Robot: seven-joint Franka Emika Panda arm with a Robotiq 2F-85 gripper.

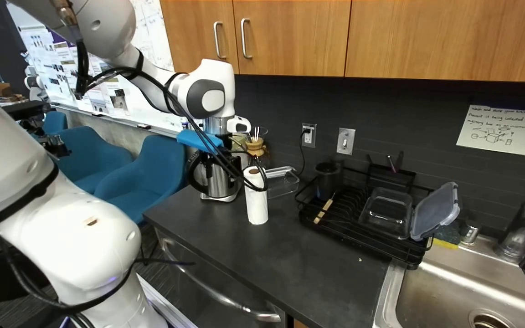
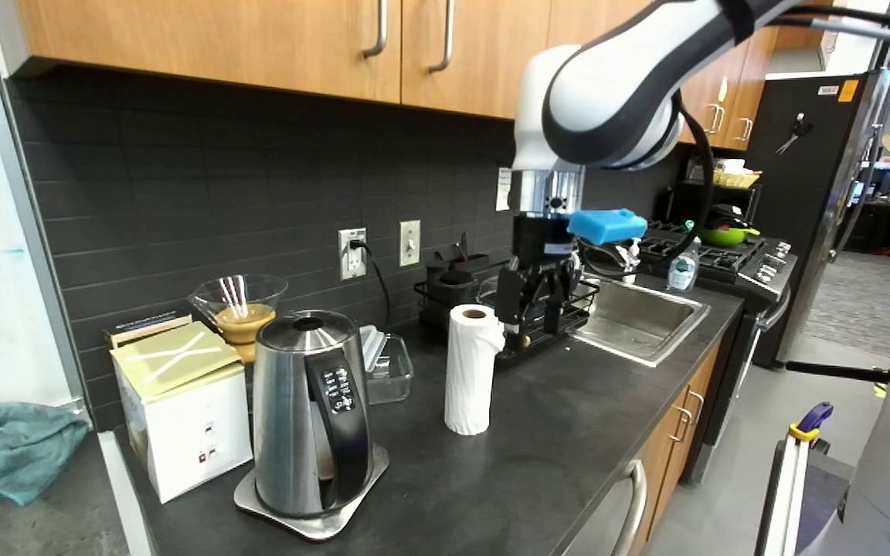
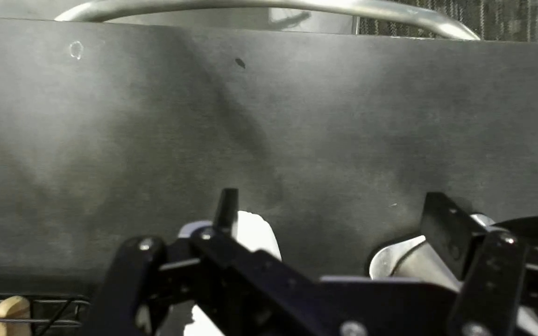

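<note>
Landmark: we take the steel kettle, upright on its base plate on the dark countertop.

Gripper: we record it above the counter near the kettle, pointing down, unclenched, its fingers spread wide apart. In the wrist view, one finger overlaps part of the kettle, the opposite one overlaps the paper towel roll; whether either touches, we cannot tell.

Paper towel roll: white, upright, near the kettle, a loose ragged edge by its top.

Clear container: near the kettle, on its wall side.

White box, yellow-green on top: just beside the kettle.

Glass vessel with wooden collar, striped sticks inside: behind the kettle in an exterior view.

Black dish rack: well apart from the kettle, past the roll; we list in it a glass dish and a tilted grey lid.

Sink: farther from the kettle than the rack.
</note>
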